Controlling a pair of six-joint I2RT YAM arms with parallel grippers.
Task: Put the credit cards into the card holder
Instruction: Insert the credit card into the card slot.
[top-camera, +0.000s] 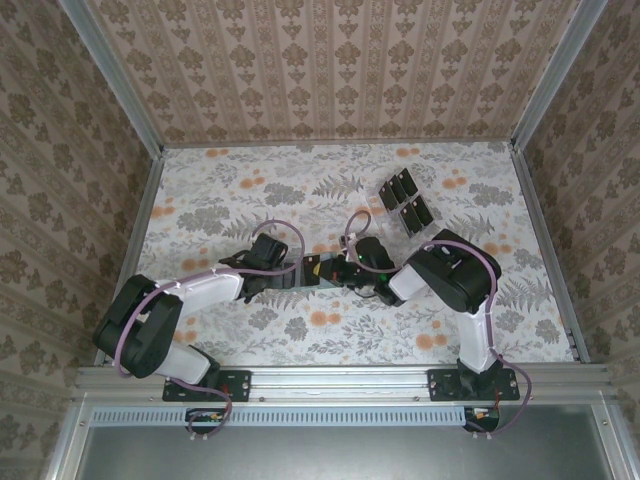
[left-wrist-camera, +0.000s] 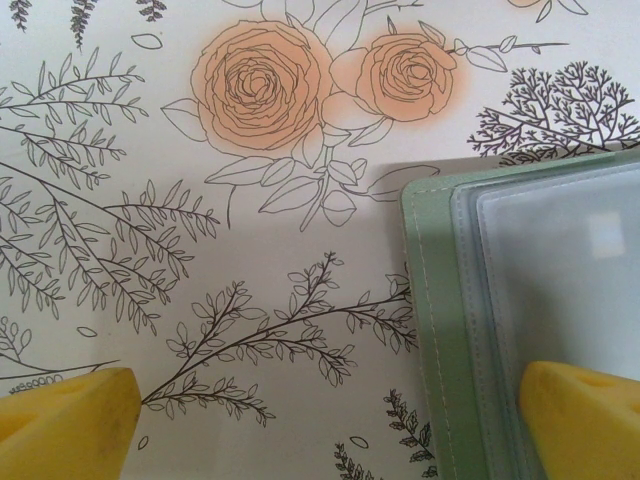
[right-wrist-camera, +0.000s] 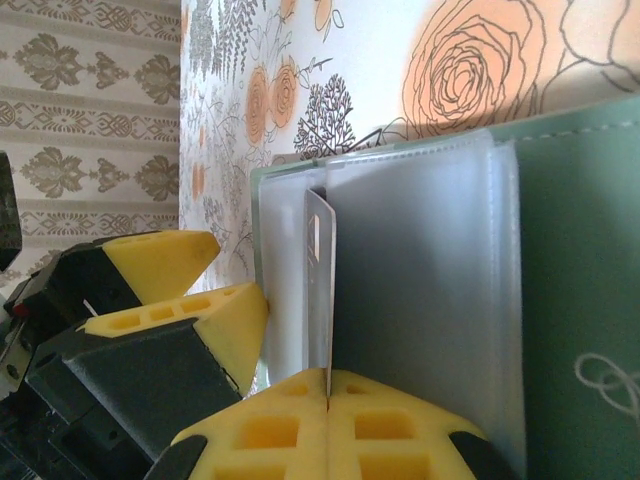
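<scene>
Lighting's soft and even over the white floral-print tabletop (top-camera: 330, 345), with only faint shadows. The overhead shot is a bit grainy. The left wrist shot is crisp on the print, but the yellow foam fingertips (left-wrist-camera: 65, 425) in the bottom corners blur out. There's a pale glare patch on the frosted clear plastic sleeves (left-wrist-camera: 560, 290) of the sage grey-green card holder (left-wrist-camera: 430, 330).

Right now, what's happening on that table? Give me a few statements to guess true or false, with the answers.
1. The right fingers pinch a card. True.
2. The left fingers are shut. False: they stand wide open.
3. The holder lies closed. False: it lies open, with its clear sleeves showing.
4. More cards lie farther back on the table. True.
5. The table is plain white. False: it has a flower print.
</scene>
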